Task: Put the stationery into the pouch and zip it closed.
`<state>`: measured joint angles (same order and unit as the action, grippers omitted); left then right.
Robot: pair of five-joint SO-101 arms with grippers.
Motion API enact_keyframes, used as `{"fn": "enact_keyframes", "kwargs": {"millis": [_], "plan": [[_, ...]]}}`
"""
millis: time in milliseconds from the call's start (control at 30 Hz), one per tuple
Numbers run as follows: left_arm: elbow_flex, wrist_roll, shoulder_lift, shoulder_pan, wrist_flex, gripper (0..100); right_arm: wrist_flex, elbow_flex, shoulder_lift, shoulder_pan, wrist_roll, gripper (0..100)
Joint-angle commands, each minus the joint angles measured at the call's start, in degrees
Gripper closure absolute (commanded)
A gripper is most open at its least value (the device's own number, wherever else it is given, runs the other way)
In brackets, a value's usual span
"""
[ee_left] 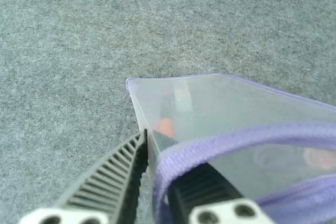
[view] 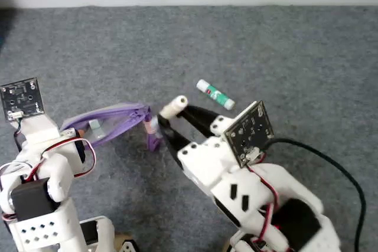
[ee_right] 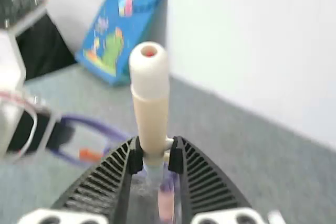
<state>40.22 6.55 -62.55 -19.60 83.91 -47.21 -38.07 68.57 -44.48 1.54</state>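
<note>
Pouch on the grey table, left of centre; long axis running left to right; clear walls with a purple zip band. Its left end is pinched between the closed fingers of the left gripper. Something orange and a few pale shapes show through the wall, not identifiable.

Pen, cream cap, clamped in the right gripper; fingers narrow on the barrel just below the cap. The cap points far and right; the lower barrel points near and left, toward the pouch's right end.

Key relation: the pen sits just right of the pouch's right end, its axis angled across the pouch's long axis. The right arm is the nearer one for insertion; the left arm holds the opposite end.

Whether the pen's lower tip is already inside the mouth cannot be settled; the tip overlaps a pink-purple piece in the high view, possibly the zip pull.

Glue stick, white with a green label, lies loose on the table; right of and beyond the pen, well apart from the pouch, touched by neither gripper.

Blue box stands tilted at the wall behind.
</note>
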Motion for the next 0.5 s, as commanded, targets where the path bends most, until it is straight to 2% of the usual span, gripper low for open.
{"fn": "enact_keyframes", "kwargs": {"millis": [0,233,300,467], "plan": [[-0.40,0.44,0.18,0.09,-0.97,99,13.14,-3.60,0.84,-2.59,0.53,99.1],[-0.31,0.44,0.35,0.09,-0.97,99,22.64,-10.11,0.66,-11.65,-1.76,99.1],[-0.31,0.44,0.35,0.09,-0.97,99,24.48,-11.25,-0.48,-12.44,-3.96,99.1],[-0.31,0.44,0.44,0.09,-0.97,99,28.97,-11.43,-6.29,-12.62,-4.13,99.1]]}}
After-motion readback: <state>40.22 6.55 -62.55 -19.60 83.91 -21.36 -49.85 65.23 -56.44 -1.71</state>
